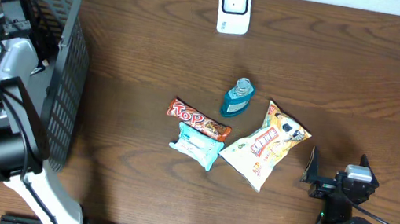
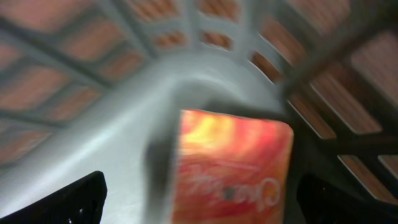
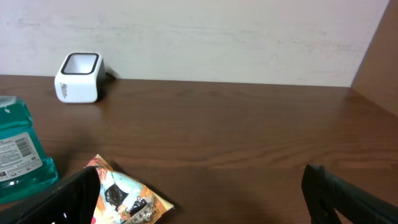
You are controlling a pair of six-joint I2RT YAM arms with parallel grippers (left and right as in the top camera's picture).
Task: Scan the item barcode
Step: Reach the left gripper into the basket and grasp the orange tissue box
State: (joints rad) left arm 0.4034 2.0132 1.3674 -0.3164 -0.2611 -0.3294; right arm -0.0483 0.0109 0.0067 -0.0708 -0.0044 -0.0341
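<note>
My left gripper [image 2: 202,208] hangs open inside the grey basket [image 1: 75,46], its jaws wide on either side of a blurred red-orange packet [image 2: 233,168] lying on the basket floor, not touching it. In the overhead view the left gripper [image 1: 17,17] is over the basket's far part. The white scanner [image 1: 234,7] stands at the table's far edge. My right gripper [image 1: 337,168] is open and holds nothing, just right of the snack bag [image 1: 266,146]. The teal bottle [image 3: 18,149] shows a barcode label.
A red "Top" bar [image 1: 197,119] and a teal-white packet [image 1: 197,145] lie mid-table beside the teal bottle [image 1: 238,99]. In the right wrist view the scanner [image 3: 78,77] stands far left against the wall, with the snack bag's corner [image 3: 127,196] by my left finger.
</note>
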